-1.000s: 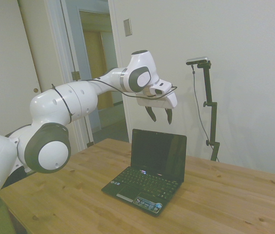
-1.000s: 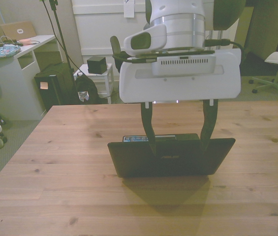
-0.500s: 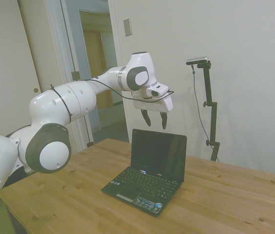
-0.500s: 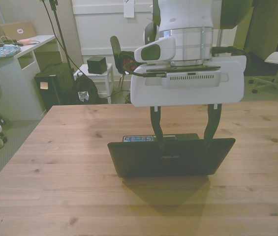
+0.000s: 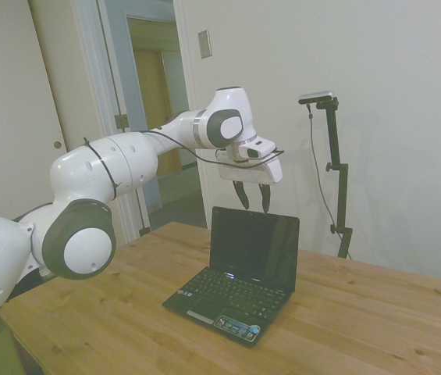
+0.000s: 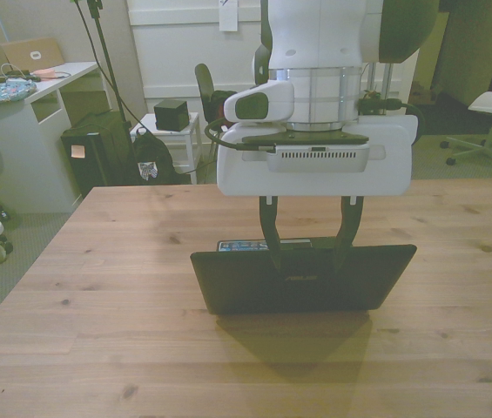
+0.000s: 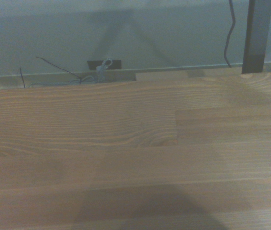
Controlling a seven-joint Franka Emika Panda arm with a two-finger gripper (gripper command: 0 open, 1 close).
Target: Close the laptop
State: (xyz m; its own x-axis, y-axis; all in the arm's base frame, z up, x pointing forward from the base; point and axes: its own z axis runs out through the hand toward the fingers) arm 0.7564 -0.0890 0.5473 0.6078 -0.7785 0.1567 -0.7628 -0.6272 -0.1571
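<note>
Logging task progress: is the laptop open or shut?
Open. The laptop has its screen standing upright over the exposed keyboard, and the gripper hovers just above its top edge.

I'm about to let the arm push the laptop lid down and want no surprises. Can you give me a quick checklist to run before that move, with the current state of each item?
1. Laptop open, lid upright: ok, screen stands nearly vertical.
2. Claw near the lid's top edge: ok, the side view shows its tips just above it.
3. Claw centred across the lid: ok, in the front view both fingers fall within the lid's width.
4. Claw empty: ok, fingers apart, nothing between them.
5. Claw on the lid's back side, to push it shut: ok, the front view shows both fingers on that side.
6. Keyboard free of objects: ok in the side view.
</note>
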